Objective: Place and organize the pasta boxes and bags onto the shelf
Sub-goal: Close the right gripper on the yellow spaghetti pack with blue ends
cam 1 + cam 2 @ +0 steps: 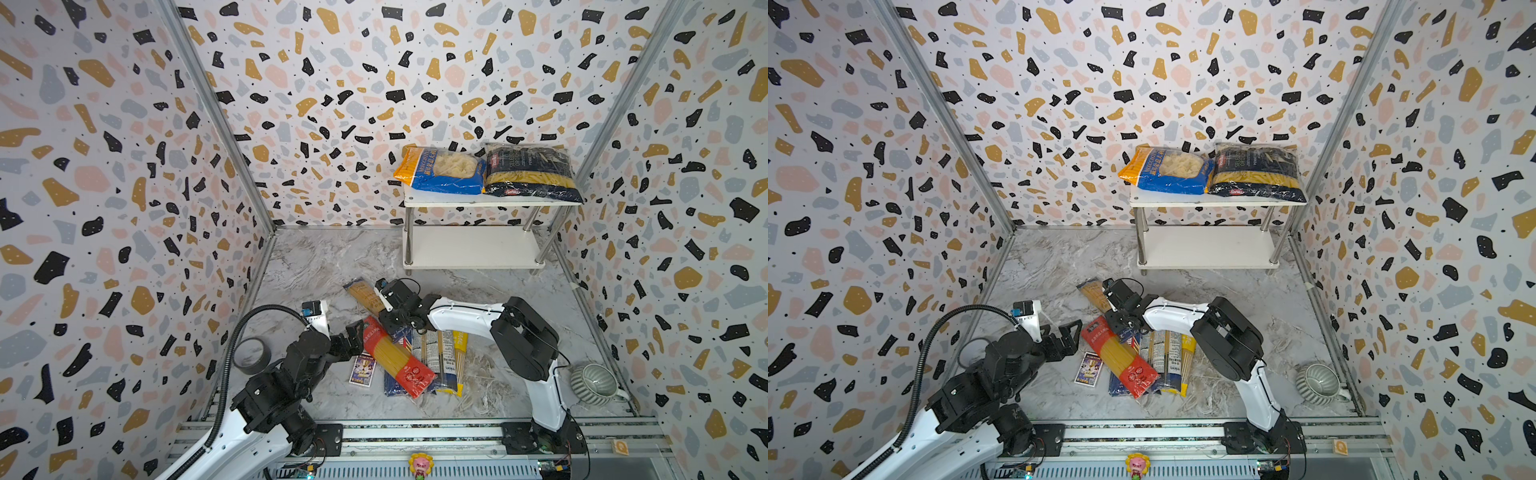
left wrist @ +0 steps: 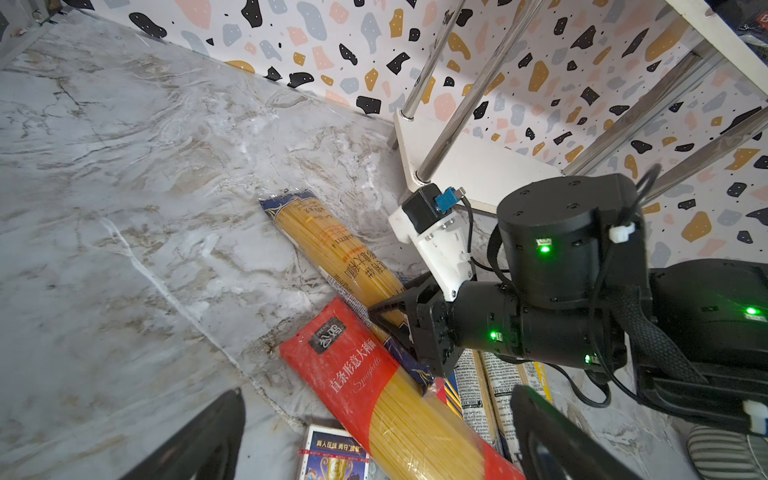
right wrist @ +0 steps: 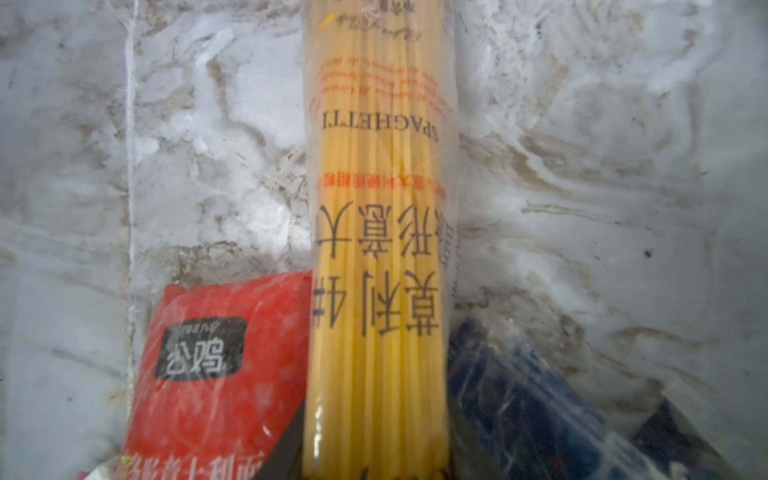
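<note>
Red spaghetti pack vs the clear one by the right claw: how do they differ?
Red pack has red wrap at its ends; clear pack is see-through with navy ends. Right claw straddles the clear pack; nothing grips the red pack. Red pack lies across the heap; clear pack sticks out to the back left. Both: long spaghetti packs, not yet shelved.

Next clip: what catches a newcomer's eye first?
A blue-orange bag of pale shells and a dark navy bag of yellow penne fill the top board of the white two-tier shelf. In front, the right gripper straddles a clear pack of yellow spaghetti on the marble floor.
</note>
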